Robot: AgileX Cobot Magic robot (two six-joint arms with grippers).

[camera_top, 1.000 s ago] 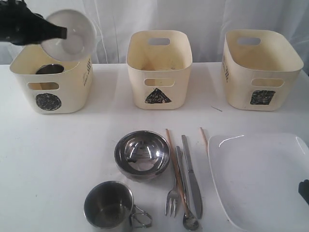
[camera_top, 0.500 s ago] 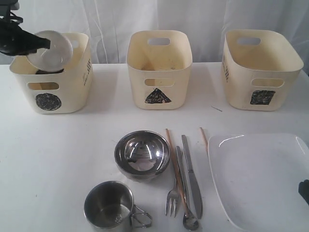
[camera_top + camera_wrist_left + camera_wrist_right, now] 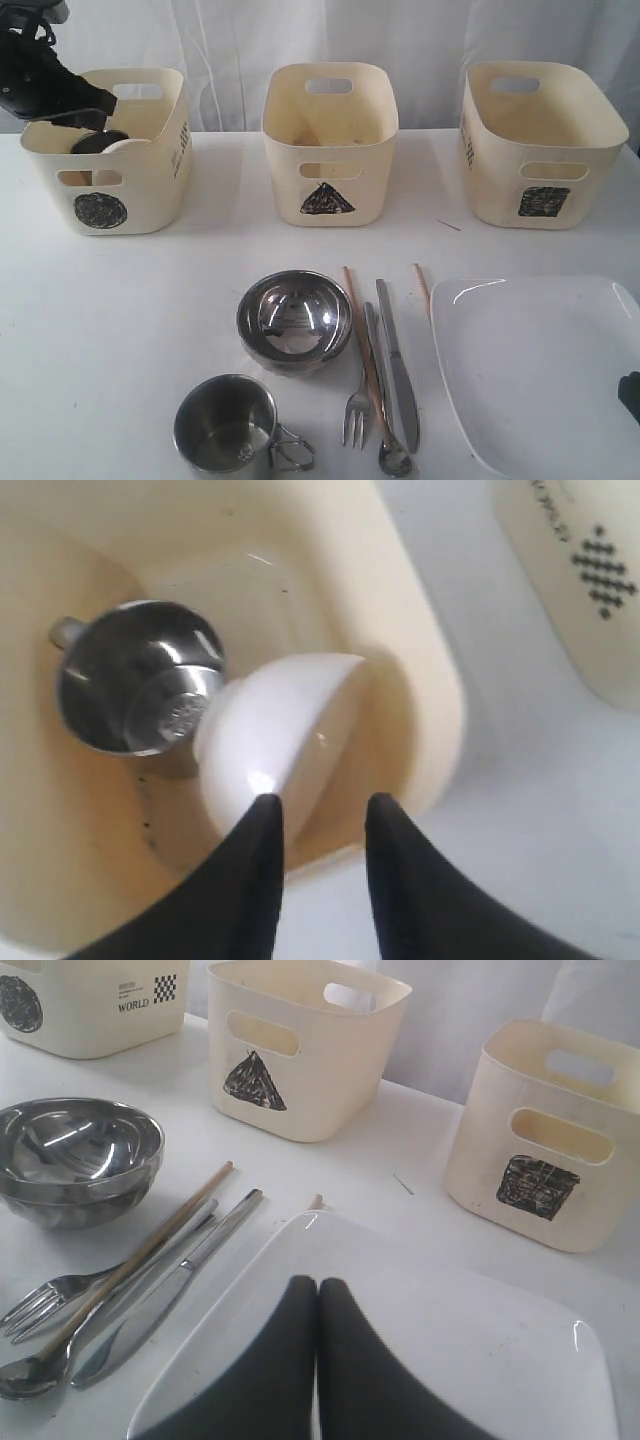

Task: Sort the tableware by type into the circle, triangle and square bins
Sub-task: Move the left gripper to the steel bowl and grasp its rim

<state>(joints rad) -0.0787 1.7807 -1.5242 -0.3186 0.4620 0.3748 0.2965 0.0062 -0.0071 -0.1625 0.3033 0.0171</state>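
The left gripper [image 3: 318,815] hangs over the circle bin [image 3: 150,190], just inside its rim, with its jaws apart and nothing clamped between them. The small white bowl [image 3: 270,730] lies inside the circle bin, just beyond the jaw tips. It is tipped on its side and leans against a steel mug [image 3: 130,680] standing on the bin's floor. One jaw tip overlaps the bowl's edge in the wrist view, so I cannot tell whether it touches.

The right gripper [image 3: 318,1285] is well apart from the circle bin. Its jaws are pressed together, holding nothing, above the large white square plate [image 3: 540,370], which lies flat on the counter [image 3: 150,320].

The rest of the tableware sits on the counter in front of the circle bin and off to one side:
- the steel bowl [image 3: 294,318]
- a second steel mug [image 3: 225,425], nearer the camera than the bowl
- the fork [image 3: 357,415], spoon [image 3: 393,455] and knife [image 3: 400,370] side by side, farther from the circle bin than the bowl
- one of the wooden chopsticks [image 3: 360,340] lying across the fork and spoon, the other mostly hidden at the plate's edge

The triangle bin [image 3: 330,150] stands beside the circle bin, and the square bin [image 3: 545,150] beyond it.
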